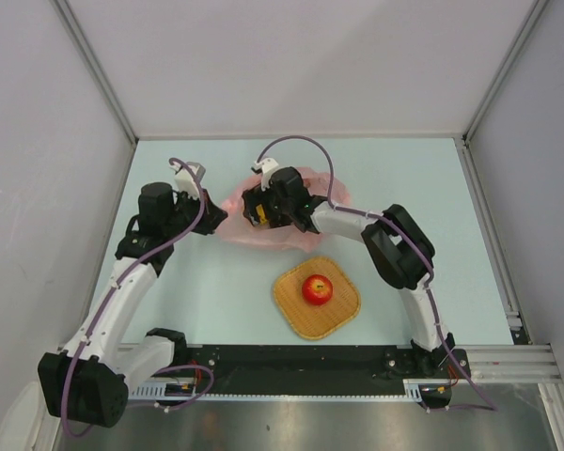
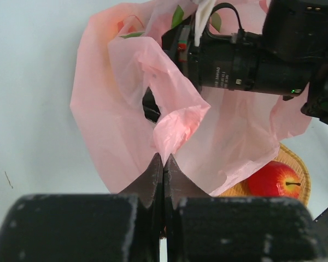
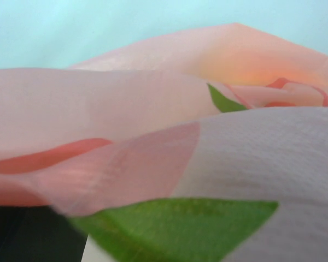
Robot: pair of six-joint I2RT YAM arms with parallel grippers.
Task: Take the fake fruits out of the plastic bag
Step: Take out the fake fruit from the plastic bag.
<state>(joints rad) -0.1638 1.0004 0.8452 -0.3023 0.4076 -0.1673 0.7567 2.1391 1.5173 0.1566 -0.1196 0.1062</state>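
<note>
Top external view: a crinkled, translucent pink plastic bag point(image 1: 259, 238) lies on the pale table point(image 1: 207, 301), just behind the square woven tray point(image 1: 346, 310). 1 glossy red apple point(image 1: 317, 289) sits in the tray, outside the bag. The left gripper point(image 2: 163, 161) has its 2 dark fingers pressed together, pinching a thin fold of bag film. The right gripper point(image 1: 263, 211) hangs over the bag; it is wide open. Its wrist view shows only blurred film with green and red print.
</note>
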